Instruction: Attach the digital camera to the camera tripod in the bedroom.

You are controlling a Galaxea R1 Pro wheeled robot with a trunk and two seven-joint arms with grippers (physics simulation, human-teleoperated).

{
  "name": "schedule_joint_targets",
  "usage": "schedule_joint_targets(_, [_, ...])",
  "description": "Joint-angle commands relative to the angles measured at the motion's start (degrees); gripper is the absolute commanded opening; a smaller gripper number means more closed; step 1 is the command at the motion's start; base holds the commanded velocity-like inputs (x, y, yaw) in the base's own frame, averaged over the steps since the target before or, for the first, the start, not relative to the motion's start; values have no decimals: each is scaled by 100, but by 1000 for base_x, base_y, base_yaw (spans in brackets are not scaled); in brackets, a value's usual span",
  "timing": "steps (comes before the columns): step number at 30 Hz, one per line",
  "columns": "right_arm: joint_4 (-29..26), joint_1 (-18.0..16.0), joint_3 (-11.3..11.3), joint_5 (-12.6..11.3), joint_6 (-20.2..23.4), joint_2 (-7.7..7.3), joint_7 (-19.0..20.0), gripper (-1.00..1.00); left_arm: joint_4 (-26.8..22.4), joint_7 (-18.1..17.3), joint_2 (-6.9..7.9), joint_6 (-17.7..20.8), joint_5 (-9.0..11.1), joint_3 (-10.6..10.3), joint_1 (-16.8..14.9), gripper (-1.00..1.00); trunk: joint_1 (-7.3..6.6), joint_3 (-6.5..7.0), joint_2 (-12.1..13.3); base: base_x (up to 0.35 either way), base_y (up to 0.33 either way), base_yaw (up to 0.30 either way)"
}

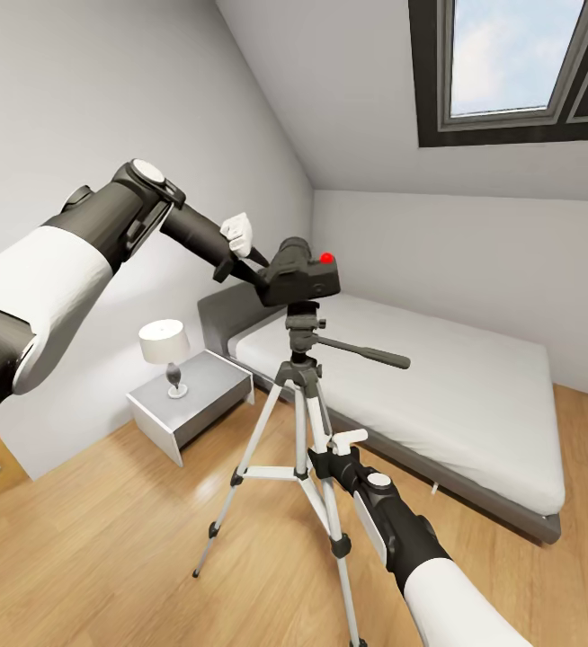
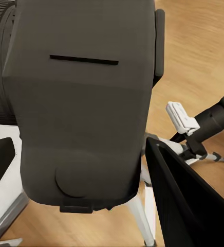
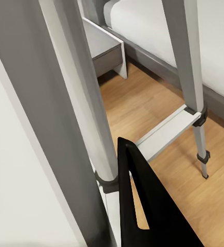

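- The left end effector (image 1: 256,266) is clamped on the digital camera (image 1: 305,272), holding it by the left end of its body, right on top of the head of the camera tripod (image 1: 301,395).
- In the left wrist view the camera's dark body sits against the black finger (image 2: 186,200) (the lens ribs show at the edge).
- Its red button faces up, on the far side from the left end effector.
- The right end effector (image 1: 332,454) grips a tripod leg, low down, just beside the centre brace.
- In the right wrist view a black finger (image 3: 148,206) lies against that silver leg near a black joint.
- The pan handle (image 1: 366,353) sticks out above the right end effector, toward the bed (image 1: 456,395).
- Beyond the left end effector stand a nightstand (image 1: 191,400) and lamp (image 1: 166,352) on the wood floor (image 1: 105,557).
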Motion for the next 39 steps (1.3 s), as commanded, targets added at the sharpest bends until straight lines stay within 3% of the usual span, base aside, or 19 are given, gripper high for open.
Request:
schedule_joint_targets(1, [14, 0, 9, 316, 28, 3, 24, -100, -9, -26, 4, 23, -22, -7, -6, -100, 3, -12, -8, 0, 0, 0])
schedule_joint_targets(28, [14, 0, 9, 316, 28, 3, -7, -100, 15, -19, -21, -84, -39, -26, -6, -100, 3, -12, -8, 0, 0, 0])
schedule_joint_targets(39, [14, 0, 9, 327, 28, 3, 5, -100, 441, -12, -45, -51, -49, -25, -6, -100, 3, -12, -8, 0, 0, 0])
